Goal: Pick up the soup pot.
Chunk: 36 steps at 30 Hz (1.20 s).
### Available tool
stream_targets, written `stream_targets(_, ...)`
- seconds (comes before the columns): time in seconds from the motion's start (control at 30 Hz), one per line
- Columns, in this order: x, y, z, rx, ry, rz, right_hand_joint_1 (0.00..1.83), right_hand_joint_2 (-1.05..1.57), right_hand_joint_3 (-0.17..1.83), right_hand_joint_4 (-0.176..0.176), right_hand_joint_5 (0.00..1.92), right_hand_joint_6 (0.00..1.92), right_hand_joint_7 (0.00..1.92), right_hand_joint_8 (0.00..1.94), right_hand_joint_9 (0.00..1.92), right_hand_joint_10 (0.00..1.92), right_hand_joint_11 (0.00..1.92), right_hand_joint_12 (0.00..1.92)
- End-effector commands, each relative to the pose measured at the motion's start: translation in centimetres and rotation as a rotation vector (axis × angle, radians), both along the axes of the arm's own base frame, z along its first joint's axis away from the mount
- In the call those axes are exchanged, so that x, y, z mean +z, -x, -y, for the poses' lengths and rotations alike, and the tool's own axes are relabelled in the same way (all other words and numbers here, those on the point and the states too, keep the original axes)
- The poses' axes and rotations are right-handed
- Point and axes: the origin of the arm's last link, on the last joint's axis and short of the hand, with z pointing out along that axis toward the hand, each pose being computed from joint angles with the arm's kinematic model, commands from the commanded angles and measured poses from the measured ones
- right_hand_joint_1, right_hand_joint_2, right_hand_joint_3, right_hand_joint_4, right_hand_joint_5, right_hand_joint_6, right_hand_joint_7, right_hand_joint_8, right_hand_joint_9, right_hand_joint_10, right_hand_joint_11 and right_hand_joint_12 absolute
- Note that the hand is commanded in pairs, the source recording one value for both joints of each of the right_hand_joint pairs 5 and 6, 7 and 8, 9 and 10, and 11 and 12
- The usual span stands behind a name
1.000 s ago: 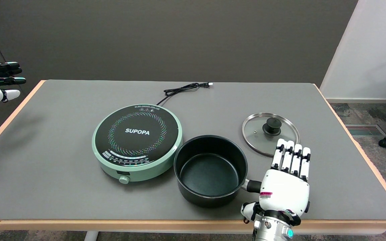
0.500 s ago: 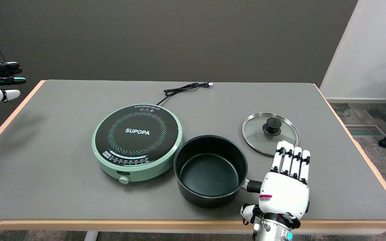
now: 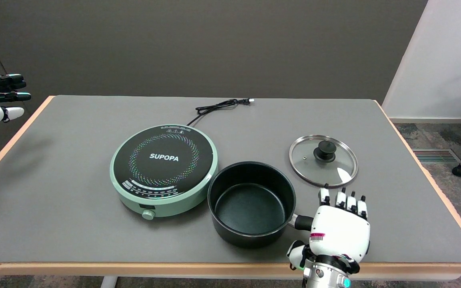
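Observation:
The black soup pot (image 3: 251, 203) stands empty and uncovered on the grey table mat, just right of the cooker. Its handle (image 3: 302, 222) sticks out to the right and runs under my right hand (image 3: 339, 232). That hand lies palm down over the handle, and its half-curled fingers (image 3: 342, 199) point forward towards the lid. The thumb (image 3: 295, 252) shows at the hand's lower left. The part of the handle under the palm is hidden. The pot rests on the table.
A green round induction cooker (image 3: 164, 168) sits left of the pot, almost touching it, with its black cord (image 3: 218, 106) trailing to the back. A glass lid (image 3: 323, 160) lies flat behind my right hand. The table's front edge (image 3: 174, 267) runs close below the pot.
My right hand's fingers, stretched flat towards the lid a second ago, have half curled. The pot, lid and cooker have not moved.

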Motion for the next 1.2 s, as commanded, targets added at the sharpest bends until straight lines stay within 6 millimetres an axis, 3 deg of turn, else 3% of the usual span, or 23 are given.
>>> stream_targets(0.03, 0.0, -0.5, -0.1, 0.027, -0.008, -0.019, 1.08, -0.01, 1.27, 0.176, 0.67, 0.67, 0.67, 0.67, 0.67, 0.67, 0.67, 0.67)
stream_targets(0.8, 0.3, 0.7, -0.1, -0.043, 0.018, 0.020, 1.08, 0.05, 1.17, 0.176, 0.72, 0.72, 0.72, 0.72, 0.72, 0.72, 0.72, 0.72)
stream_targets(1.2, 0.5, 1.0, 0.0, -0.057, 0.032, 0.026, 1.10, 0.04, 1.26, 0.176, 0.80, 0.80, 0.80, 0.80, 0.80, 0.80, 0.80, 0.80)
